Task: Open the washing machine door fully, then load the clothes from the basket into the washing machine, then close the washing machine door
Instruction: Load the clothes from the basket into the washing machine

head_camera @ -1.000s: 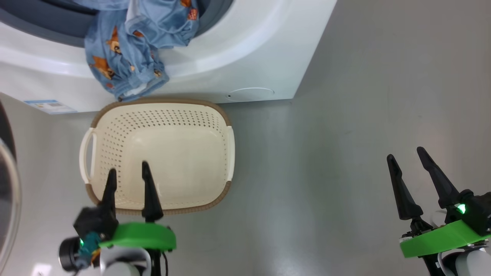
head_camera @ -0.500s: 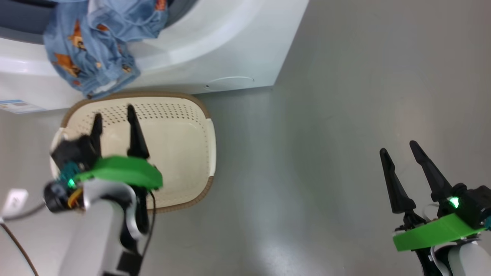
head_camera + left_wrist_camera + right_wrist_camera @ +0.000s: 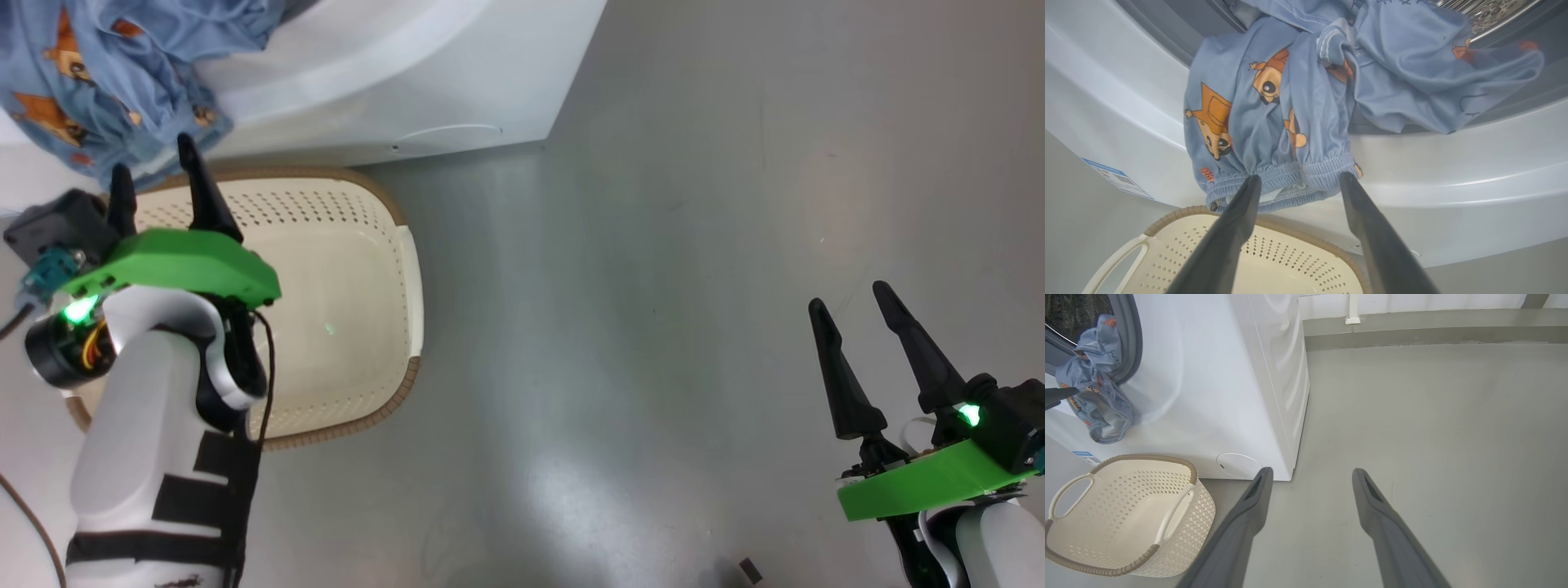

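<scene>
Left wrist view: the clothes [image 3: 1274,122] hang limp over the washer [image 3: 1453,192] lip, half inside. Soft and light, they should pinch best at the bunched hem, where the spread left gripper [image 3: 1299,176] hovers.

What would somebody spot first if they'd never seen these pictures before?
Probably the blue cartoon-print clothes, hanging half out of the mouth of the washing machine and down its white front. Right under them sits the cream basket on the grey floor. The left gripper, open, points at the clothes' hem.
</scene>
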Controlling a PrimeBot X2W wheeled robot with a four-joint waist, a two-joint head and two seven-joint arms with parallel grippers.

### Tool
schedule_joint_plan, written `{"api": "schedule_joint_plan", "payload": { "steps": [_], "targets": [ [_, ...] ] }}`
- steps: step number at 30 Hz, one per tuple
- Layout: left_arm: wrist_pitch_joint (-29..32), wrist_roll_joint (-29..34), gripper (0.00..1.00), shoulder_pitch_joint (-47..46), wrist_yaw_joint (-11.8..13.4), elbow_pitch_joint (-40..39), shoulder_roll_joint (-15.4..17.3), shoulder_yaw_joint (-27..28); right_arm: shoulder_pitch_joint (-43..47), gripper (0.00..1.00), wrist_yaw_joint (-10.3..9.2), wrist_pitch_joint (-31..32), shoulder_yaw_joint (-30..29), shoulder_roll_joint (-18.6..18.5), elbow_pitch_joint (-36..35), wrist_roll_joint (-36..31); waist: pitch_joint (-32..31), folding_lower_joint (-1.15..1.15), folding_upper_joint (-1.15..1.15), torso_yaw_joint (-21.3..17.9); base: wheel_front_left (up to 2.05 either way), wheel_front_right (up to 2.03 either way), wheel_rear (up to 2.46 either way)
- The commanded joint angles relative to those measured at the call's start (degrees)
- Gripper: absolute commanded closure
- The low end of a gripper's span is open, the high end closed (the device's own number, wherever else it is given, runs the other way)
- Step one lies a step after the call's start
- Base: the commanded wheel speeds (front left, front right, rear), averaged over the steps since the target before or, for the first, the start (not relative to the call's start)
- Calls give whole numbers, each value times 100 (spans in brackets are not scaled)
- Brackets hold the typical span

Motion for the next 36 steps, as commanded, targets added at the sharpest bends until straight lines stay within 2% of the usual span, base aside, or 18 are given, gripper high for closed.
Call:
{"api": "schedule_joint_plan", "payload": {
  "steps": [1, 9, 21, 36],
  "targets": [
    [-47, -44, 0, -64, -28, -71, 142, 158, 36, 0, 9, -27, 110, -88, -118, 73, 52, 0, 0, -37, 0, 0, 0],
    [-197, -126, 0, -380, -134, 276, 142, 164, 10, 0, 9, -27, 123, -140, -129, 86, 135, 0, 0, -19, 0, 0, 0],
    [-474, 129, 0, -1095, 24, 1052, 383, 248, -8, 0, 9, -27, 151, -271, -190, 123, 476, 0, 0, -119, 0, 0, 0],
    [-544, 363, 0, -1608, 33, 1299, 345, 489, -47, 0, 9, -27, 115, -346, -293, 189, 855, 0, 0, -158, 0, 0, 0]
  ]
}}
